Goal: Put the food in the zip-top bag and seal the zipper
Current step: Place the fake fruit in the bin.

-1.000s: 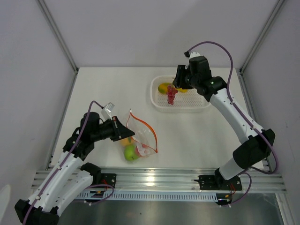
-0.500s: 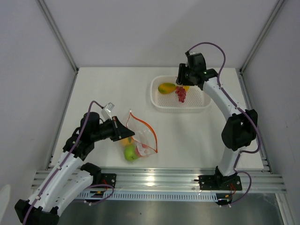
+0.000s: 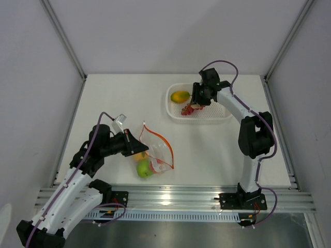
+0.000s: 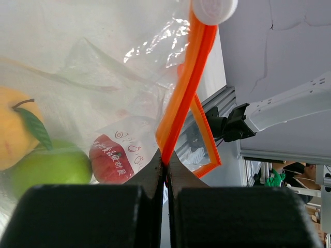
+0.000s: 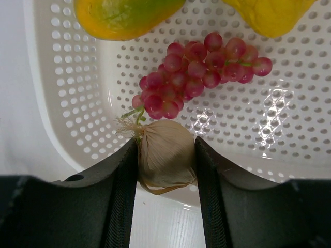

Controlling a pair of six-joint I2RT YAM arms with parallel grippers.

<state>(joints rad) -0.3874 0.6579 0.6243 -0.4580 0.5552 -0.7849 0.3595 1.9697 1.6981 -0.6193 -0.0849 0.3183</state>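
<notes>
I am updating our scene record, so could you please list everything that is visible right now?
zip-top bag: one, clear, near left of the table, mouth open
zipper: one, red-orange, along the bag's mouth
green apple: one, green, inside the bag
orange-yellow fruit: one, with a green leaf, inside the bag beside the apple
basket: one, white, perforated, far right of the table
mango: one, orange-yellow and green, in the basket
grape bunch: one, dark red, in the basket
yellow piece: one, yellow, in the basket
beige bulb: one, beige, over the basket
table: one, white
left gripper: shut on the zipper
right gripper: shut on the beige bulb
</notes>
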